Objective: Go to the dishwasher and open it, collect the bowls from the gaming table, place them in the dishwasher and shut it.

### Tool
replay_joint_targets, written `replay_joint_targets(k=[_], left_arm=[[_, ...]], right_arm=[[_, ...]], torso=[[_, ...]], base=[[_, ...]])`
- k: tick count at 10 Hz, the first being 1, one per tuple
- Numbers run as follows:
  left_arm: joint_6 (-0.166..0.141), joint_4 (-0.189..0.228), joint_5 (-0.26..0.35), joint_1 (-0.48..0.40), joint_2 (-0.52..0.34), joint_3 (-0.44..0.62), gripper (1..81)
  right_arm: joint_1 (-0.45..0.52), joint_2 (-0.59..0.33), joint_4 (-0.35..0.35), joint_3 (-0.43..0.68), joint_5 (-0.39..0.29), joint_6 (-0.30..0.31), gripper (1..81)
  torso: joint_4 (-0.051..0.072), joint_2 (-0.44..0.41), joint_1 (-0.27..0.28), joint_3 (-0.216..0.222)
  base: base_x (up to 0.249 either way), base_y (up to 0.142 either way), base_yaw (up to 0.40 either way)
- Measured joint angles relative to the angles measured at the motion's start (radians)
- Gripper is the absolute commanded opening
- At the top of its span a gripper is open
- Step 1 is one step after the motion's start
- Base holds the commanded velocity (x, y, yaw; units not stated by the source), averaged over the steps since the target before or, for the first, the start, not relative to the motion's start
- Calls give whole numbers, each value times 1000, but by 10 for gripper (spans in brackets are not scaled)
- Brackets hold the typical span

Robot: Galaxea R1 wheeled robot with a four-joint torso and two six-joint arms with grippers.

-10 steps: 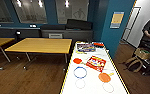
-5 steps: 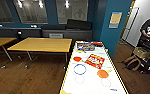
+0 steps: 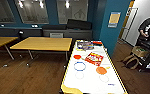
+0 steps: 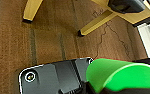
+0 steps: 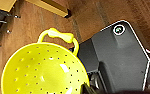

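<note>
— What is sitting before you right now?

— You are looking down at the gaming table [image 3: 91,82], the long white one with the yellowish edge. On it you are seeing a red paddle [image 3: 77,57], a bluish ring and an orange paddle [image 3: 101,70]. A red game box [image 3: 94,58] is lying between them, and another box [image 3: 85,45] is lying at the far end.

— And what are your arms carrying?

— By your left wrist a green bowl [image 4: 123,73] is showing big, right beside the dark plate, over the brown wooden floor [image 4: 41,42]. By your right wrist a yellow bowl with little holes and a handle [image 5: 44,68] is hanging just as close. Each looks carried, but I cannot tell if either gripper is clenched or released — the fingers are too hard to make out.

— Anything hidden or cut off?

— The green bowl is running off the picture's edge, and so is the yellow one. Two pale round shapes on the white top are too faint to name. A yellow-wood table [image 3: 43,43] is standing beside the gaming table, and a person [image 3: 149,27] is standing at the far right, partly cut off.
</note>
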Motion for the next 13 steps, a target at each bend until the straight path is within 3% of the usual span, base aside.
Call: replay_joint_targets(k=[3,9,13], left_arm=[[0,30,-10,39,86,-100,10],[0,65,-21,109,191,-253,10],[0,72,-21,142,232,-335,10]], right_arm=[[13,80,-14,-82,-56,0,10],[19,270,-51,-373,-154,0,10],[2,299,-71,-420,-176,0,10]], torso=[[0,0,0,0],[0,-1,-1,1],[0,-2,-3,1]], base=[[-133,0,0],[-115,0,0],[-19,0,0]])
